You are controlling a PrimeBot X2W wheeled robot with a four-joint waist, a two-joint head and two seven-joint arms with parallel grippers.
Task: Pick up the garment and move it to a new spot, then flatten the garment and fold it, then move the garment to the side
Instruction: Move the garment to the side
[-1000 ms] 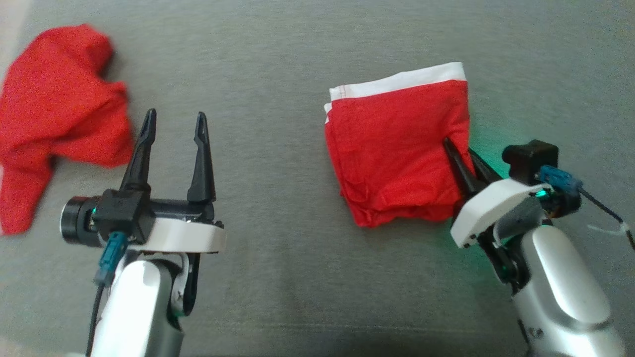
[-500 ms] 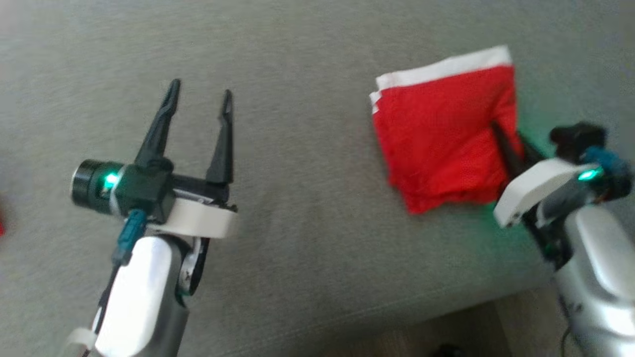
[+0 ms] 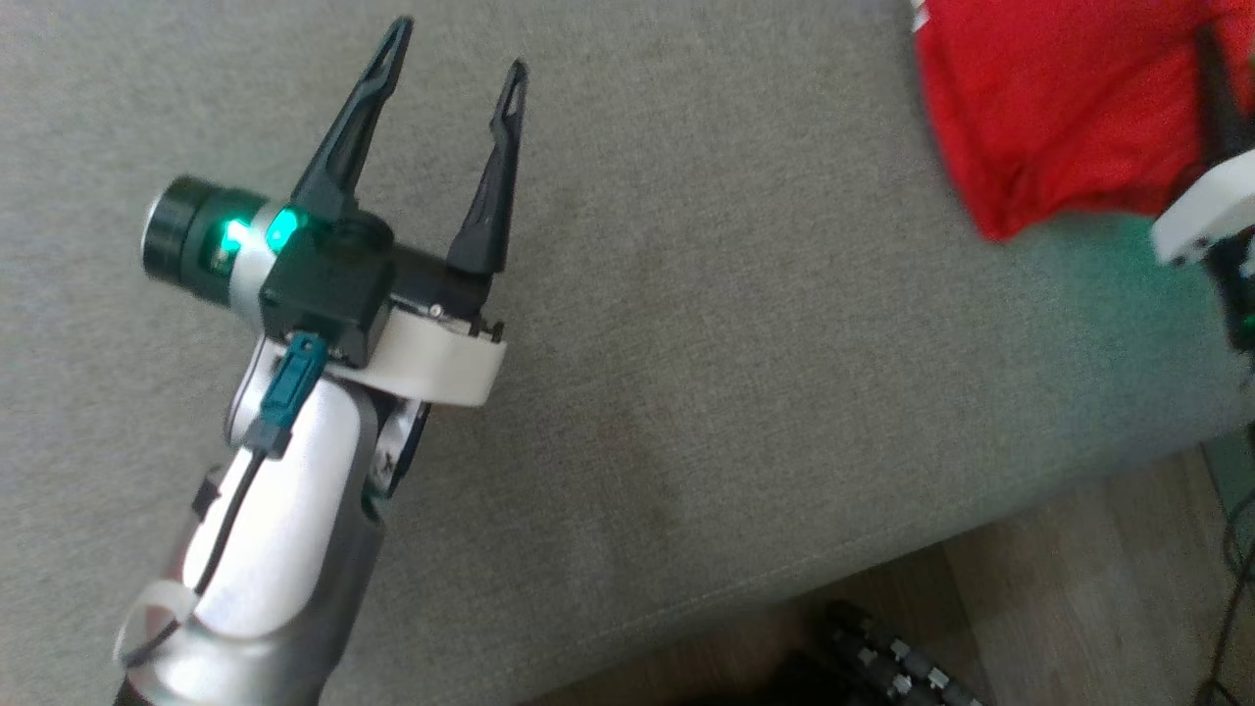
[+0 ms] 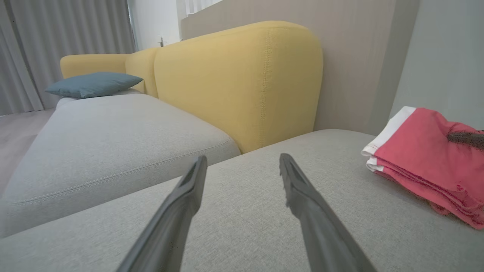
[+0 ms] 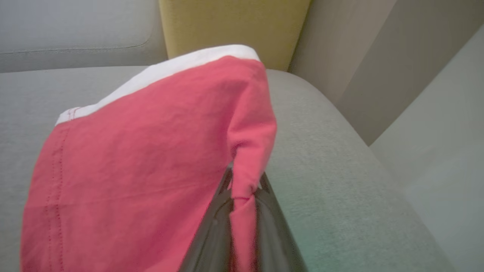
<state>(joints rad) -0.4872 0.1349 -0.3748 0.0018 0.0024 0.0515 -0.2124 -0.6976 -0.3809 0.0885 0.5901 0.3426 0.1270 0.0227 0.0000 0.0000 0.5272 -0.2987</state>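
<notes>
The garment (image 3: pixel 1059 108) is a folded red cloth with a white band, lying on the grey sofa seat at the head view's upper right. My right gripper (image 3: pixel 1214 88) is shut on its right edge. In the right wrist view my right gripper (image 5: pixel 244 183) pinches a raised fold of the garment (image 5: pixel 143 158), so that edge lifts off the seat. My left gripper (image 3: pixel 456 54) hovers open and empty over bare seat, well to the garment's left. The left wrist view shows my left gripper (image 4: pixel 242 162) open, with the garment (image 4: pixel 427 166) off to the right.
The grey seat cushion (image 3: pixel 735 343) ends at a front edge, with wooden floor (image 3: pixel 1079 608) and a dark object (image 3: pixel 882 667) below it. A yellow backrest (image 4: pixel 242 79) rises behind the seat. A blue pillow (image 4: pixel 92 83) lies on the far seat. A wall stands close beyond the garment.
The head camera has swung, so the whole picture shifted: the crumpled red cloth at the left has left view and the sofa's front edge and floor have come in. Both grippers keep their states.
</notes>
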